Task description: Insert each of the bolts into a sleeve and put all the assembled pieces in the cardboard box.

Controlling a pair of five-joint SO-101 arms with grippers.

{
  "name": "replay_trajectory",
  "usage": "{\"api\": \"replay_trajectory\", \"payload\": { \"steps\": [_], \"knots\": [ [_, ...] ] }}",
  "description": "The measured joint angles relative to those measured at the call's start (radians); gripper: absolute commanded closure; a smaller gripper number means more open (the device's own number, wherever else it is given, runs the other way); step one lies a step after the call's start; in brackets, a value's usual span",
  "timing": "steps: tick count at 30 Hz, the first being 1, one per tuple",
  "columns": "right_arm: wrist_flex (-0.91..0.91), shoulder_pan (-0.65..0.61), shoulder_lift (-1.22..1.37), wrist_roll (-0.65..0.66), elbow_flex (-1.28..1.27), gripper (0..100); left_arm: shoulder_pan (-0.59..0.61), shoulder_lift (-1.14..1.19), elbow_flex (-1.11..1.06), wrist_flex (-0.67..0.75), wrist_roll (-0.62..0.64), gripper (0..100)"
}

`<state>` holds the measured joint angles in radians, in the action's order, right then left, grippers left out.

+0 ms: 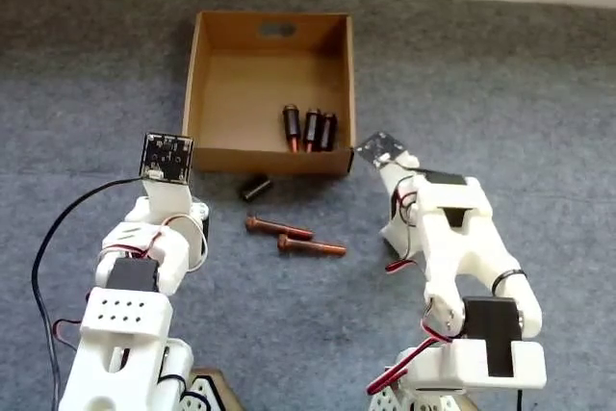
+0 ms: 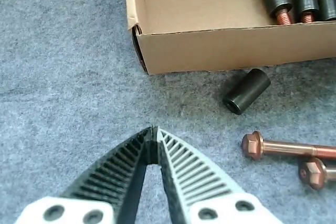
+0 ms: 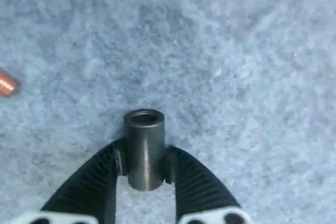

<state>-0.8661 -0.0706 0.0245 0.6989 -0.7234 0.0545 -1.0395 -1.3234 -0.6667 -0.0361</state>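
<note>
The right fingers (image 3: 100, 179) pinch a black sleeve (image 3: 144, 148), its open end poking out past their tips. The left fingers (image 2: 181, 156) are pressed together on nothing, with two bolts (image 2: 286, 148) lying on the worktop (image 2: 63, 77) just to one side of them. With three assembled pieces (image 1: 310, 129) in the cardboard box (image 2: 226, 45), I'd say a fourth pairing is in hand: the left fingers need to spread, take a bolt and line it up with the bore.

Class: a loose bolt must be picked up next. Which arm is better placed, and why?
Left. The left claw is shut and empty, with two loose bolts lying close by on the carpet. The right claw grips a sleeve, so it likely cannot take a bolt.
</note>
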Motion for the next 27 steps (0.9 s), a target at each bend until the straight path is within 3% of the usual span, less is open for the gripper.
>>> {"api": "replay_trajectory", "payload": {
  "steps": [9, 14, 22, 27],
  "knots": [
    [-0.143, 0.014, -0.434, -0.13, -0.002, 99.2, 0.0, 0.0, 0.0, 0.0, 0.0, 99],
    [-0.149, 0.014, -0.736, -0.282, -0.049, 99.2, 0.0, 0.0, 0.0, 0.0, 0.0, 99],
    [0.201, -0.049, -1.063, -0.494, -0.459, 99.2, 0.0, 0.017, 0.028, -0.026, -0.02, 99],
    [0.476, -0.084, -1.197, -0.569, -0.68, 99.2, 0.002, 0.204, 0.163, -0.081, -0.077, 99]
  ]
}}
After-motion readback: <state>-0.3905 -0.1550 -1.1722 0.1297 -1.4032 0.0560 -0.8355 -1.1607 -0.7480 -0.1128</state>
